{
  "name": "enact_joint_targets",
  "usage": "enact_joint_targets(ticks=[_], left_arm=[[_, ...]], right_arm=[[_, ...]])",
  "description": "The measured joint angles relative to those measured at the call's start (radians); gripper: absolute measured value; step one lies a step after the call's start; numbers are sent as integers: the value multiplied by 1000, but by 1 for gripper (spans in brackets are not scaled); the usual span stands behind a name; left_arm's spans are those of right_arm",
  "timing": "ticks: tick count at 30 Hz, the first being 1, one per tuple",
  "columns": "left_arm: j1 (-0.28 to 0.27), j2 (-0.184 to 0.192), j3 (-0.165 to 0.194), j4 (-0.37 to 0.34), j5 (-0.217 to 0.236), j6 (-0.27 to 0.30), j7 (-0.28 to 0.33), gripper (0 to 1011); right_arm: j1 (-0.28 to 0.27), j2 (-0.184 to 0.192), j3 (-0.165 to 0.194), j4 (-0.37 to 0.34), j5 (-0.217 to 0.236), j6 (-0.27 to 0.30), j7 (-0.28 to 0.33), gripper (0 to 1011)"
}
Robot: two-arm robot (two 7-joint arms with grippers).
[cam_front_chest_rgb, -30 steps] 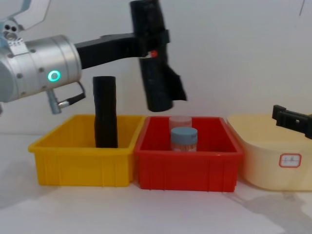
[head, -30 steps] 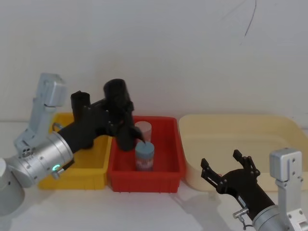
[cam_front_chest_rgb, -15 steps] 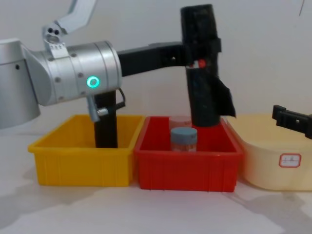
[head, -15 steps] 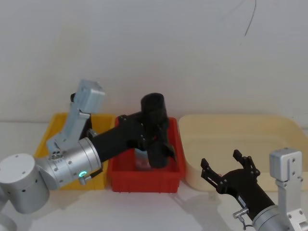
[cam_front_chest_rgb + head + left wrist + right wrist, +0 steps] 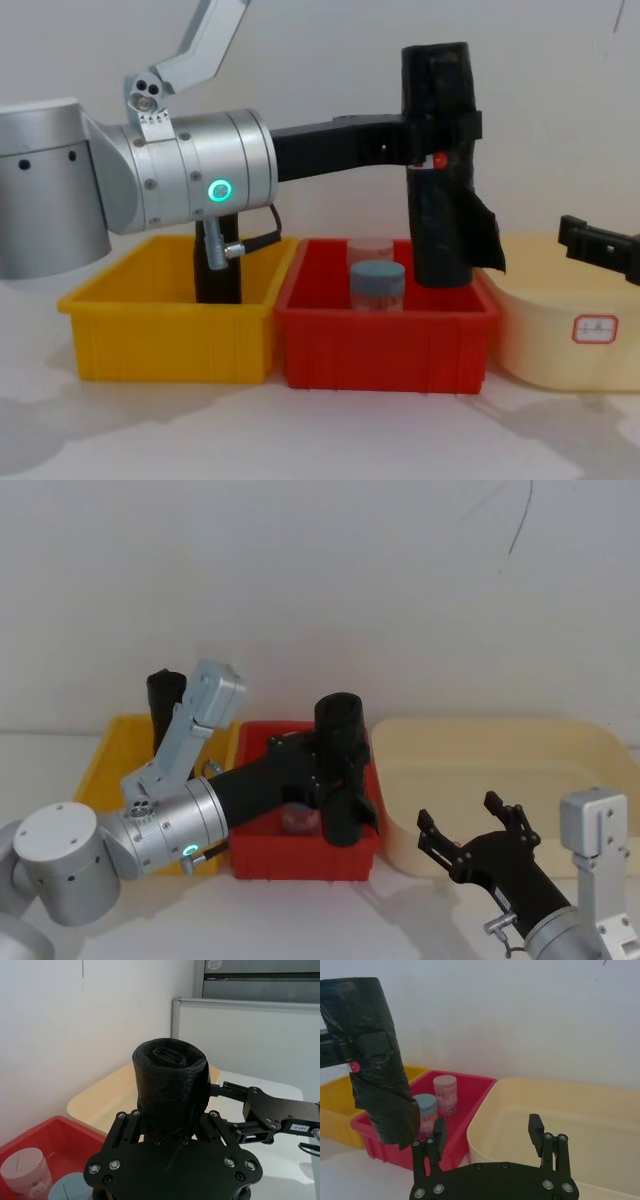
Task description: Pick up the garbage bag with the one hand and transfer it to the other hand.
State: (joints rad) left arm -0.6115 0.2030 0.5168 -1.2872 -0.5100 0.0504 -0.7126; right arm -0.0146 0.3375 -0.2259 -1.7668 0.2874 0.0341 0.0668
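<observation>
While the left gripper (image 5: 442,148) clamps the bag (image 5: 440,230) upright at mid-height over the red bin's (image 5: 380,345) right end, the right gripper (image 5: 470,818) hangs wide open and empty, lower and well apart.

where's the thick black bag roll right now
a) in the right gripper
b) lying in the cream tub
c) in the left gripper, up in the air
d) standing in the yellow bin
c: the left gripper is shut on the upright bag roll by the red bin's right end; the right gripper is open with nothing in it.
</observation>
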Motion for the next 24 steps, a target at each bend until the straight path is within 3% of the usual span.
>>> enact_joint_targets(ticks=[11,24], left_arm=[[-8,-1,10,14,0,-4,2,393],[-11,-2,14,20,0,-7,4,393]], right_arm=[[1,14,0,-9,0,0,27,1000],[8,66,-8,-35,26,-7,149,1000]])
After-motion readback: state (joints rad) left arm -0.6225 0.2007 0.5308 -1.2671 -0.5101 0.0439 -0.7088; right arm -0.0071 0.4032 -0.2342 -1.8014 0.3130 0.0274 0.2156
